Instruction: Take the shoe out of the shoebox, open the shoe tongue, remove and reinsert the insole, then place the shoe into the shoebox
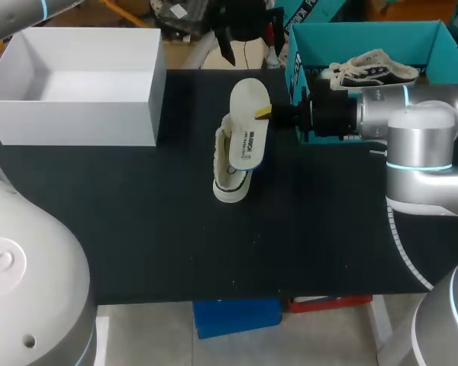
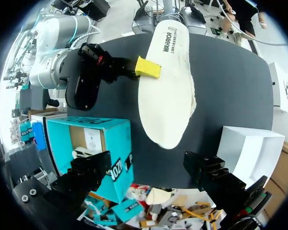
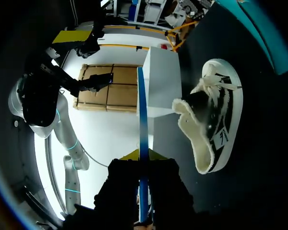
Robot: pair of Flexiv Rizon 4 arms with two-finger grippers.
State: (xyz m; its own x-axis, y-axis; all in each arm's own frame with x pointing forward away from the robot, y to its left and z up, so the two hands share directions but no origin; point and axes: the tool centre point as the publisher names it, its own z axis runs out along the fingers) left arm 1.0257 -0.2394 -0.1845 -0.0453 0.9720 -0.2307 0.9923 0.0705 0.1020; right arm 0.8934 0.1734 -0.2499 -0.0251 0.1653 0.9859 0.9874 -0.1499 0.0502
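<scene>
Yellow tips of your right gripper (image 3: 140,155) sit closest to the lens. They are pinched together on the insole (image 3: 142,110), one on each flat face, gripping it at its long edge. From that wrist you see the insole edge-on, running straight ahead from the fingers. Just beside it, toward the table, lies the shoe (image 3: 213,124). Its fleecy opening is turned to the insole, with a gap between the two. The insole is fully out of the shoe.

For the head view, read the clock from the table's middle. You have the shoe almost at the centre of the black table (image 1: 137,229). The insole is held over it by the right arm, which reaches in from 3 o'clock. At 2 o'clock stands the teal shoebox (image 1: 351,38), open, with a second shoe (image 1: 370,70) lying inside. At 10 o'clock stands a white box (image 1: 76,118), open at the top.

Your left gripper (image 2: 148,160) hangs high over the table. It looks down on the insole's broad face and on the right gripper's yellow tip at the insole's edge. Its jaws stand wide apart, with the table and the insole's far end showing between them, well below.
</scene>
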